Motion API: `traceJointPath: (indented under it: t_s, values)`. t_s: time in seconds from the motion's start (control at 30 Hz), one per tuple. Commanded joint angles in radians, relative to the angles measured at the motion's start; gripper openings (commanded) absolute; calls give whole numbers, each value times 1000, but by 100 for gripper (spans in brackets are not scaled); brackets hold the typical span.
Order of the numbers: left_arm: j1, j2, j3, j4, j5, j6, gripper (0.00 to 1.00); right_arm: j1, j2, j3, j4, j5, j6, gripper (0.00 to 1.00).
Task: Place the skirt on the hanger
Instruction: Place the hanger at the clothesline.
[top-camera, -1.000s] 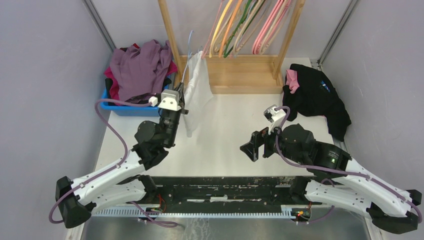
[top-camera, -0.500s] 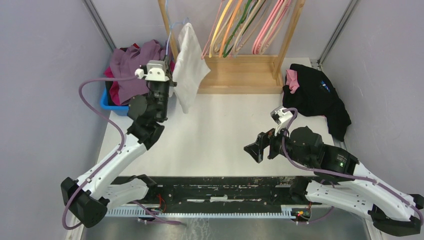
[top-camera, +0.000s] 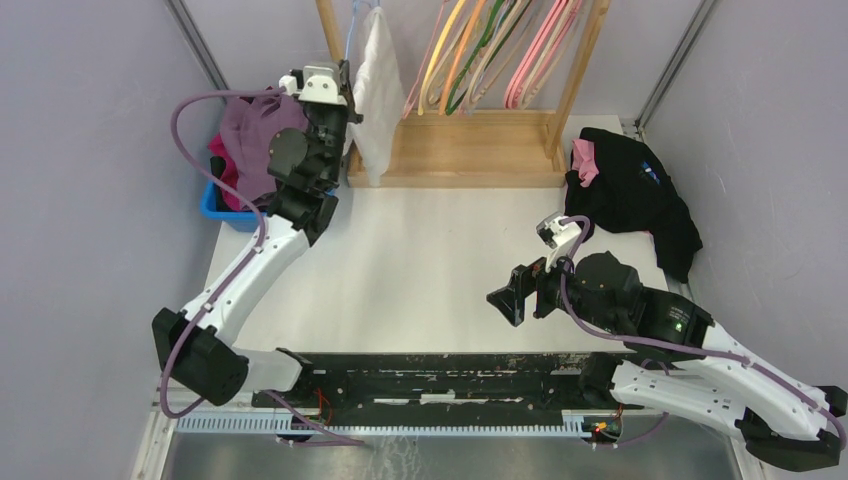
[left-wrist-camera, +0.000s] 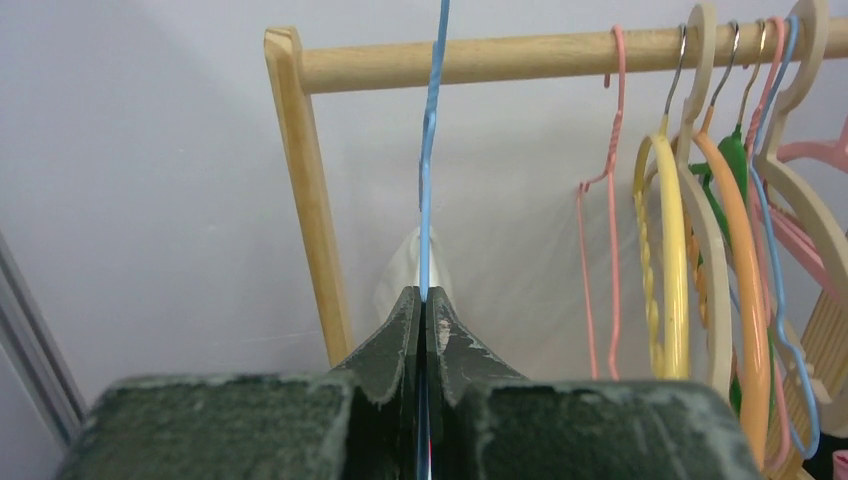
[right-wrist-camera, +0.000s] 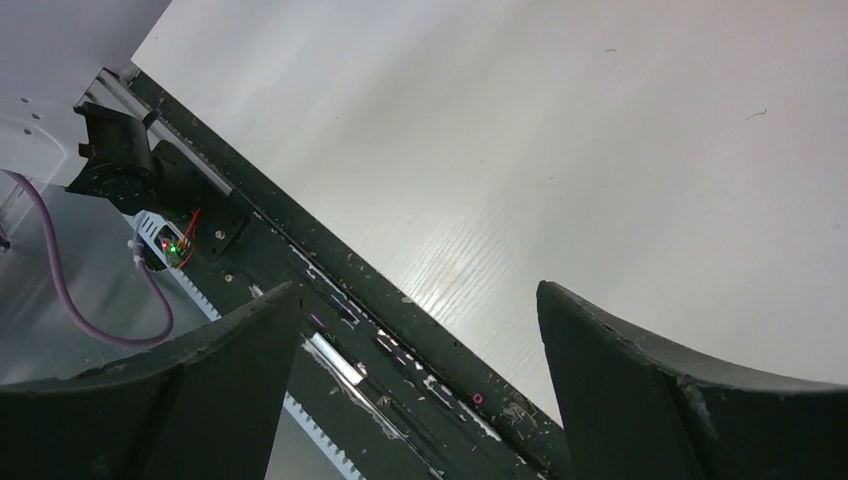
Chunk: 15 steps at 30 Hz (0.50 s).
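Skirt (top-camera: 378, 92): white, hanging from a blue hanger (left-wrist-camera: 430, 150) at the far edge of the table (top-camera: 450, 260), toward the far-left corner. Note that it hangs just beside the left post of the wooden rack (top-camera: 480, 150), and its lower edge comes down to the rack's base in the overhead view. In the left wrist view you see only a small white fold behind the fingers.

Left gripper (left-wrist-camera: 424, 300): raised at the far-left corner, jaws pressed together and pinching the blue wire of the hanger. The wire runs straight up from the fingers and crosses in front of the rack's top rail. Its upper end leaves the picture, so you cannot tell whether the hook sits over the rail.

Right gripper (right-wrist-camera: 418, 290): fingers spread wide, holding nothing. You find it above bare table close to the near edge, right of centre, beside the black mounting rail (top-camera: 450, 365).

Other hangers (left-wrist-camera: 700, 250), pink, yellow, orange and green, hang on the rail to the right of the blue wire.

Blue bin (top-camera: 222, 205): far-left corner, heaped with purple clothes (top-camera: 255, 130).

Black garment (top-camera: 630, 190): far-right corner, lying crumpled against the right edge.
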Motion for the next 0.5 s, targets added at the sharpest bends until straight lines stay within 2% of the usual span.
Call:
traceJointPath:
  t_s: [0.0, 0.33, 0.47]
  values:
    - [13, 44, 137, 99, 47, -57, 4, -4, -1, 20, 22, 13, -6, 93]
    - [81, 222, 319, 29, 49, -141, 4, -3, -57, -14, 15, 19, 15, 92]
    - [114, 258, 331, 14, 58, -194, 4, -4, -94, -39, 12, 22, 23, 92]
